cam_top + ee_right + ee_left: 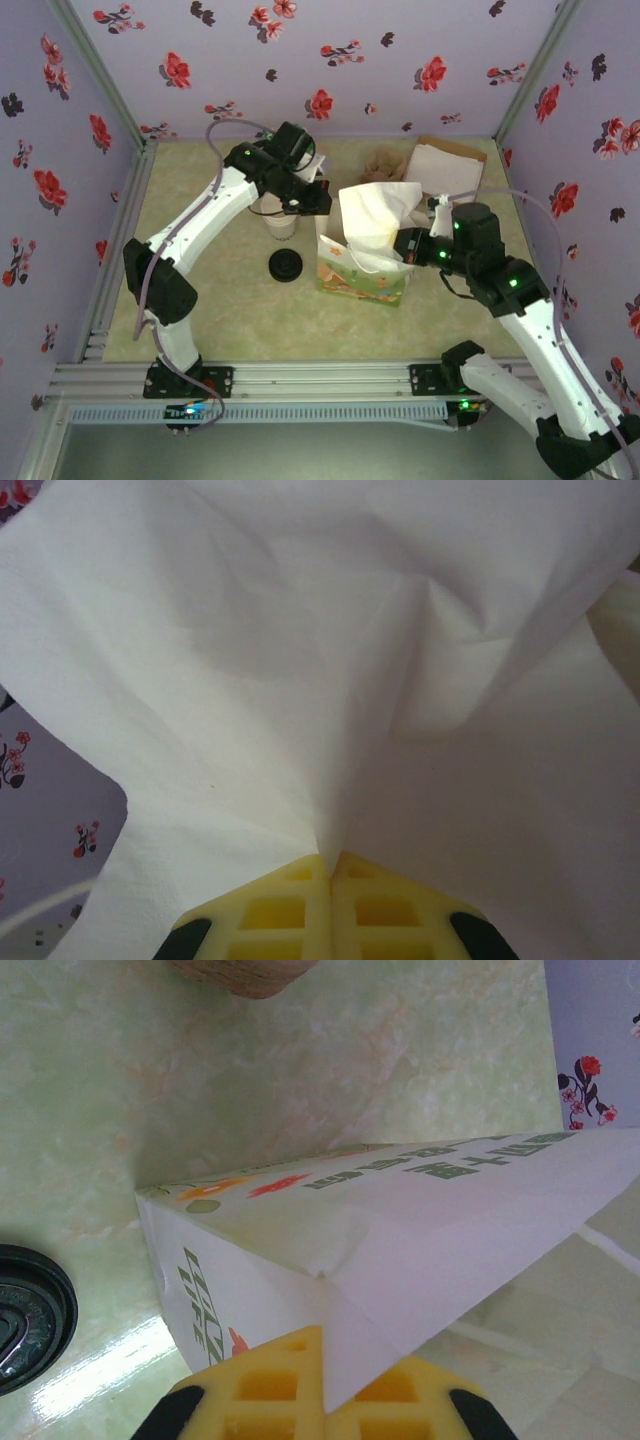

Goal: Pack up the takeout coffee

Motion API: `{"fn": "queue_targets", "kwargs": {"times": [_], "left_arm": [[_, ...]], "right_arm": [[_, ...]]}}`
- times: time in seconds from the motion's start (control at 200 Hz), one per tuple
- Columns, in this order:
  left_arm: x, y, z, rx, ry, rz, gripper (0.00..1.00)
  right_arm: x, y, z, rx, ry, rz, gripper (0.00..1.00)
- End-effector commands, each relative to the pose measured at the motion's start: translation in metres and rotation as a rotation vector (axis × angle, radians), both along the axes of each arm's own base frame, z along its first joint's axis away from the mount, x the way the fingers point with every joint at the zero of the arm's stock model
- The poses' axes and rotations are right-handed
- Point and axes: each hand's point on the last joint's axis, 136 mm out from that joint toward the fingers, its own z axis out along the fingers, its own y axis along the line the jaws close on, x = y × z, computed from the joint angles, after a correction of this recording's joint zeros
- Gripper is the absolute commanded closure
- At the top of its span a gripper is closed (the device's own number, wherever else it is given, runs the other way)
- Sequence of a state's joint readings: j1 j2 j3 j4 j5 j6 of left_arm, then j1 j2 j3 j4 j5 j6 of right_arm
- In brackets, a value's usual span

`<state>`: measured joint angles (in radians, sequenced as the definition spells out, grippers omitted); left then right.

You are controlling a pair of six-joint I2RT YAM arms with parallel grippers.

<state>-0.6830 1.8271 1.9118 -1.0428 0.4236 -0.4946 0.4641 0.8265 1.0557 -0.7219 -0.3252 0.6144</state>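
Your left arm (205, 215) rises from its base at the near left. It reaches away across the surface (220, 310) and folds at the wrist, so the left hand (318, 202) points back toward the middle. That hand is clenched on the upper left edge of the paper bag (365, 250). In the left wrist view, its yellow fingers (265, 1385) meet with the bag's folded corner pinched between them.

Your right arm (530, 320) comes in from the near right with its elbow bent. It carries the right hand (405, 246) high and tilted at the top of the bag's right side. In the right wrist view, that hand (330, 865) is also clamped on the paper, which fans out from between the fingers (275, 910).

The bag stands upright in the middle of the surface, its white mouth spread between your two hands.

The takeout coffee (280, 224) stands on the surface just left of the bag, partly under your left wrist, and neither hand touches it. A dark round lid (285, 265) lies flat on the surface just nearer to you than the cup. The brown pulp carrier (385, 165) sits beyond the bag near the back wall.
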Motion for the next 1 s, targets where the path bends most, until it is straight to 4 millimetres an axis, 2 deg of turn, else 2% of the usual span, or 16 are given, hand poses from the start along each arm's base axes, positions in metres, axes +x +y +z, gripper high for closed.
{"fn": "queue_targets", "kwargs": {"times": [0.0,0.065,0.185,0.35,0.42,0.555,0.745,0.895,0.995], "left_arm": [[-0.009,-0.002,0.016,-0.045,-0.019,-0.022,1.0],[-0.009,-0.003,0.016,-0.045,-0.02,-0.023,1.0],[-0.01,-0.003,0.018,-0.046,-0.024,-0.028,1.0],[-0.012,-0.005,0.018,-0.047,-0.026,-0.036,1.0],[-0.013,-0.006,0.019,-0.047,-0.027,-0.04,1.0],[-0.014,-0.006,0.02,-0.049,-0.031,-0.044,1.0],[-0.016,-0.007,0.02,-0.05,-0.031,-0.049,1.0],[-0.017,-0.008,0.02,-0.047,-0.032,-0.052,1.0],[-0.017,-0.008,0.02,-0.048,-0.034,-0.053,1.0]], "right_arm": [[-0.008,-0.006,-0.023,-0.109,0.157,-0.006,1.0],[-0.009,-0.014,-0.035,-0.203,0.213,-0.021,1.0],[-0.009,-0.019,-0.038,-0.264,0.252,-0.026,1.0],[-0.01,-0.007,-0.04,-0.311,0.304,0.014,1.0],[-0.009,-0.003,-0.041,-0.343,0.307,0.025,0.95],[-0.003,-0.007,-0.048,-0.431,0.336,0.013,0.93],[0.003,-0.005,-0.055,-0.498,0.345,0.011,0.82],[0.003,0.006,-0.059,-0.519,0.342,0.047,0.64],[0.006,0.006,-0.048,-0.538,0.309,0.052,0.51]]}}
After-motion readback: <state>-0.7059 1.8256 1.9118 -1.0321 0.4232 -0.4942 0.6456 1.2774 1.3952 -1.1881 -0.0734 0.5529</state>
